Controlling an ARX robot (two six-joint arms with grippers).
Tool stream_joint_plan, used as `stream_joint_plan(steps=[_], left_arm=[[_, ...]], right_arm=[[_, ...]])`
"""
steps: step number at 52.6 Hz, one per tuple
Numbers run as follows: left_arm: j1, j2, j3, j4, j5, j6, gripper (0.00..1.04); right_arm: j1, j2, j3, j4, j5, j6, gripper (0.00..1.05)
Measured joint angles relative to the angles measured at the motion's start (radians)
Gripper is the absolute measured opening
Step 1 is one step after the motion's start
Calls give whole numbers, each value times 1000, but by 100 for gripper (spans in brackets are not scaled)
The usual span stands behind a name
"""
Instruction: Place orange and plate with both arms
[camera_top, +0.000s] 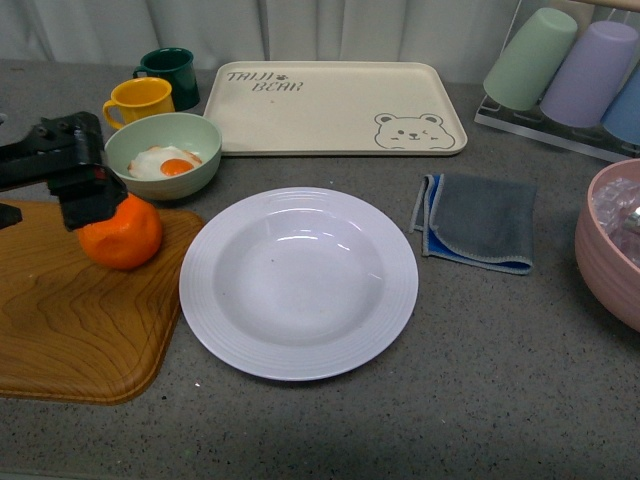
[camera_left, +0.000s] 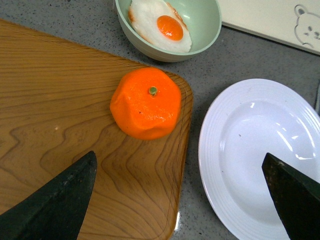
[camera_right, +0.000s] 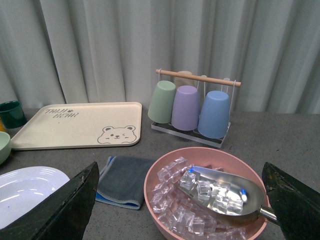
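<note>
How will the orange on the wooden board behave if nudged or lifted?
The orange is round, so a nudge would probably roll it across the smooth wooden board. Its dimpled, lumpy skin likely grips well and gives slightly.

Front camera, on the robot's body, looks forward and down across the whole table (camera_top: 480, 380). Left wrist camera looks nearly straight down, close over the orange (camera_left: 146, 102), sharing it, the plate (camera_left: 260, 150) and the green bowl (camera_left: 205, 20) with the front view. Right wrist camera sits low, facing level toward the curtain (camera_right: 150, 40); its tray (camera_right: 75, 125) and cloth (camera_right: 125, 180) also show in front.
</note>
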Motion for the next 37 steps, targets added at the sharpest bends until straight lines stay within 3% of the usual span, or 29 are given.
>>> stream_joint_plan(steps=[14, 35, 37], left_arm=[[-15, 191, 135, 13, -56, 28, 98], [11, 351, 244, -1, -65, 48, 98], [11, 358, 252, -6, -69, 49, 94]], right_arm=[[0, 0, 0, 0, 0, 0, 95], [0, 0, 0, 0, 0, 0, 95], [0, 0, 0, 0, 0, 0, 95]])
